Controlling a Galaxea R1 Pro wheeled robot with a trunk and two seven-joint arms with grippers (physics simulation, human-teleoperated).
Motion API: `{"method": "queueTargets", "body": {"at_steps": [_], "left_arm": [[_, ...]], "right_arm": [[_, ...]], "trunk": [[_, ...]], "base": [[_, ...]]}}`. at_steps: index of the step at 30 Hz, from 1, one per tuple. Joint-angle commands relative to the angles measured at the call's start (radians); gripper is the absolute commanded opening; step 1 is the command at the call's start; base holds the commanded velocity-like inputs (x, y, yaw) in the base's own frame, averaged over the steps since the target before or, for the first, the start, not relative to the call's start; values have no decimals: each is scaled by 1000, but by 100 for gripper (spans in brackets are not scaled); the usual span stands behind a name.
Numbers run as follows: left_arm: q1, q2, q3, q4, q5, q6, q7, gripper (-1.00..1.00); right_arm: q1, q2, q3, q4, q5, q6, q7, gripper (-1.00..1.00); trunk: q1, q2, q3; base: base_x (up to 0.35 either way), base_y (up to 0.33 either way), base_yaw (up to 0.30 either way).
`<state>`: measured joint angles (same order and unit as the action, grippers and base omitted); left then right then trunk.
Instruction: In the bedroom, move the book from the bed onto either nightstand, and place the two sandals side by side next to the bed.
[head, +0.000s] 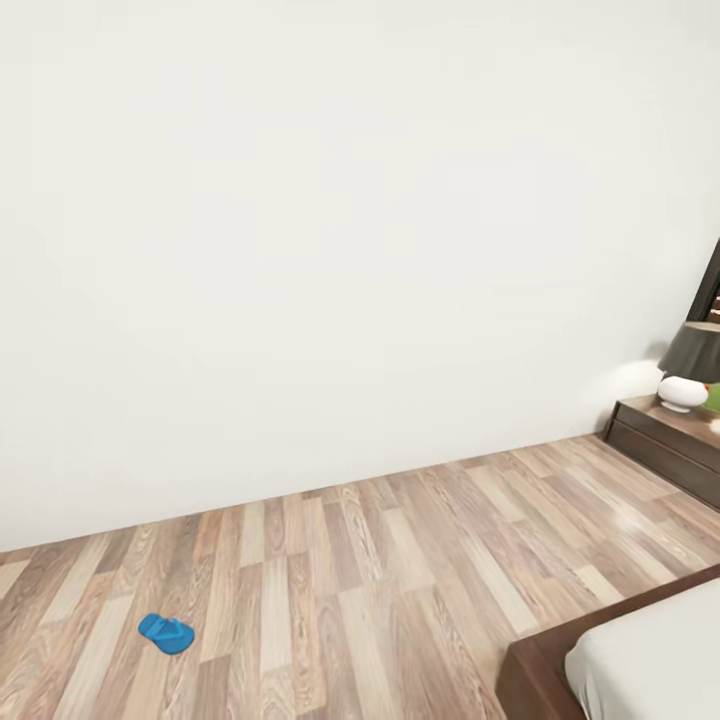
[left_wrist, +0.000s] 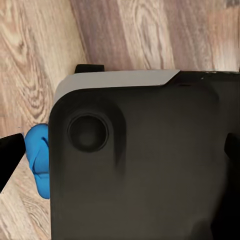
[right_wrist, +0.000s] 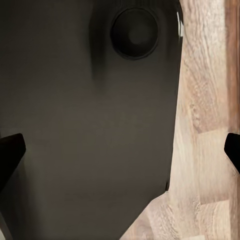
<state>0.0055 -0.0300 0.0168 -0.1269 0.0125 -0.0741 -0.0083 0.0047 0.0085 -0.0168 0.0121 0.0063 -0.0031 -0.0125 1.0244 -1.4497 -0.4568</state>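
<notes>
Both grippers hang empty above the robot's own dark base. The left gripper (left_wrist: 120, 155) has its 2 black fingertips (left_wrist: 10, 155) spread wide at opposite sides of its wrist view, pinching nothing, and the right gripper (right_wrist: 120, 152) is spread just as wide over the black, rounded base cover (right_wrist: 85, 125).

Nearest to the robot, a bright blue flat flip-flop sandal (left_wrist: 39, 160) peeks out from behind the edge of that base cover in the left wrist view, lying on the light-brown wood-plank floor (head: 380, 560). I judge it sits so close to the base that driving or turning could run it over or push it along. It is also half hidden, so a reach from this pose would be blind.

In the head view, the corner of the dark brown bed frame (head: 535, 665) with its off-white mattress (head: 660, 660) sits at the lower right. A second blue sandal (head: 166, 632) lies on the floor well apart from the bed, at the lower left. Pairing the 2 beside the bed will take 2 separate carries, and a thin, flat sole is easy to miss or pinch crookedly.

Farthest off, against the white wall (head: 300, 250), stands the dark reddish-brown wooden nightstand (head: 665, 440) bearing a dark-shaded lamp with a white base (head: 690, 375). The book cannot be found from here.
</notes>
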Motion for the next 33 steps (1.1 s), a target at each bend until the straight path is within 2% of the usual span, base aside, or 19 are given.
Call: {"method": "queueTargets", "body": {"at_steps": [1,4,9,17,26,33], "left_arm": [[1,0,2,-9,1,-2,-1,100],[1,1,2,-72,1,-1,-1,100],[1,0,3,-237,2,1,3,100],[1,-2,3,-417,6,2,6,100],[1,3,6,-446,62,-1,0,100],[1,2,4,-429,67,-4,-1,100]], "right_arm": [[0,0,-2,-2,1,-1,-1,100],[0,0,-1,-14,1,-1,-1,100],[0,-1,0,-224,1,0,-3,100],[-1,-5,0,-405,1,8,-7,100],[-1,-4,0,-421,0,0,-2,100],[0,-4,-2,-420,-1,3,0,100]], "trunk": [[1,0,-1],[1,0,-1],[1,0,-1],[1,0,-1],[1,0,-1],[1,0,-1]], "base": [[316,0,0],[316,0,0],[314,0,0],[316,0,0],[257,0,0],[54,0,0]]}}
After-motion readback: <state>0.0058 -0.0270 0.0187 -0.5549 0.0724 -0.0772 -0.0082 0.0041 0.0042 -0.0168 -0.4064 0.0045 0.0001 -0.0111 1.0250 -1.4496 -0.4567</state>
